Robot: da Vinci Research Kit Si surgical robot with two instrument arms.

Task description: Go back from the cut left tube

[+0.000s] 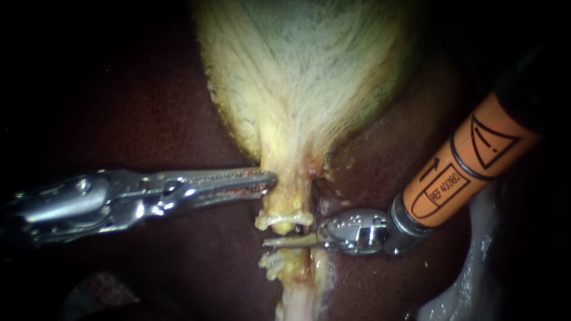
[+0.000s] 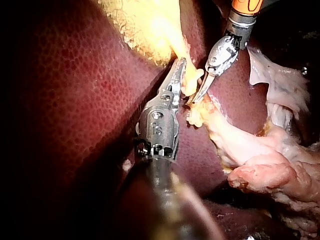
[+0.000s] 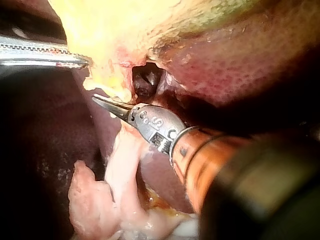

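The pale yellow gallbladder [image 1: 309,71] narrows down to a cut tube. The tube's upper stump [image 1: 284,217] carries a pale band across it, and its lower stump [image 1: 278,264] lies apart below a gap. My right instrument [image 1: 270,242], on an orange shaft, has thin blades lying shut in that gap with nothing held. They show the same in the right wrist view [image 3: 97,99] and in the left wrist view [image 2: 195,99]. My left instrument [image 1: 270,180] is shut on the gallbladder's neck just above the upper stump, and appears again [image 2: 181,65] in the left wrist view.
Dark red liver [image 1: 148,119] surrounds the gallbladder on both sides. Loose pale tissue [image 2: 270,150] trails from the lower stump beside my right instrument. A dark hollow [image 3: 146,80] opens in the tissue just above the base of the right blades.
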